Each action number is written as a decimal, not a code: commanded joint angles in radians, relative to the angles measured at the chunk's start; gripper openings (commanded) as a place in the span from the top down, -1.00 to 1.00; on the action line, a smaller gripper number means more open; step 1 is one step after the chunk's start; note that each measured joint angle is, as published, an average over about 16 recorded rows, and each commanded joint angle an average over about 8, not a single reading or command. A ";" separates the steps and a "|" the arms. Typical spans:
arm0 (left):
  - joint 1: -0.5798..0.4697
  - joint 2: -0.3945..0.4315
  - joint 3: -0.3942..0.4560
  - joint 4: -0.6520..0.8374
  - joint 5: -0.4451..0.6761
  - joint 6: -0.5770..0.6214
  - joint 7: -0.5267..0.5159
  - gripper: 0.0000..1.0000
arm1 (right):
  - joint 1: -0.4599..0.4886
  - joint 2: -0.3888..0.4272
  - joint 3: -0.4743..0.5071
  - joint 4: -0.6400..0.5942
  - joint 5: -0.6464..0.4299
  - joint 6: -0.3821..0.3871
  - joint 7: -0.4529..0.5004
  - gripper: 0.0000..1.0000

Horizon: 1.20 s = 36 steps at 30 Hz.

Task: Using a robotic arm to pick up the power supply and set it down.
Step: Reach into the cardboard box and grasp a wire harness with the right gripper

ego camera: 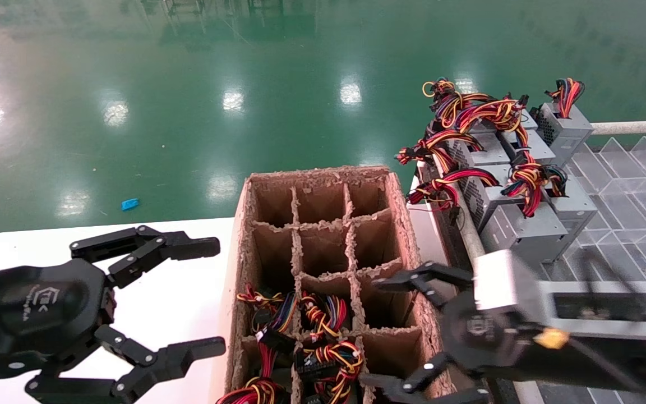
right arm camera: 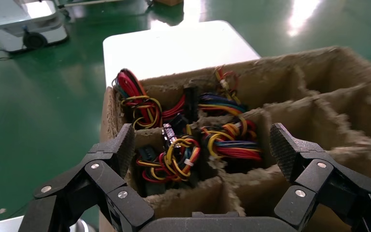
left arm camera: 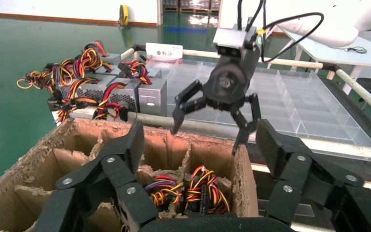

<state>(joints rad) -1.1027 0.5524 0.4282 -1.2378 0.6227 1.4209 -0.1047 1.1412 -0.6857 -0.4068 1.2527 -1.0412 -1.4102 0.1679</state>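
Several power supplies stand in the near cells of a divided cardboard box (ego camera: 396, 224). Only their coloured wire bundles (ego camera: 326, 314) show; the metal bodies are hidden in the cells. My right gripper (ego camera: 373, 332) hangs open over the box's near right edge with nothing between its fingers. In the right wrist view the right gripper (right arm camera: 204, 145) spans two wire bundles (right arm camera: 169, 159) below it. More silver-grey power supplies (ego camera: 516, 224) lie stacked to the right of the box. My left gripper (ego camera: 216, 294) stands open and empty over the white table, left of the box.
The white table (ego camera: 177, 292) holds the box. A clear divided tray (ego camera: 631, 185) with a metal rail (ego camera: 634, 127) lies at the right. The far box cells (ego camera: 314, 202) hold nothing. Green floor lies beyond the table.
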 commanded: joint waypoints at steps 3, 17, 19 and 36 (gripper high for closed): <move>0.000 0.000 0.000 0.000 0.000 0.000 0.000 1.00 | 0.014 -0.044 -0.036 -0.016 -0.056 0.015 0.005 -0.28; 0.000 0.000 0.000 0.000 0.000 0.000 0.000 1.00 | 0.052 -0.094 -0.092 -0.037 -0.177 0.031 -0.015 1.00; 0.000 0.000 0.000 0.000 0.000 0.000 0.000 1.00 | 0.048 -0.093 -0.092 -0.038 -0.176 0.032 -0.014 1.00; 0.000 0.000 0.000 0.000 0.000 0.000 0.000 1.00 | 0.042 -0.091 -0.097 -0.020 -0.182 0.032 -0.006 1.00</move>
<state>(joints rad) -1.1027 0.5524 0.4282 -1.2378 0.6227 1.4209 -0.1047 1.1834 -0.7759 -0.5036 1.2326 -1.2225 -1.3788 0.1626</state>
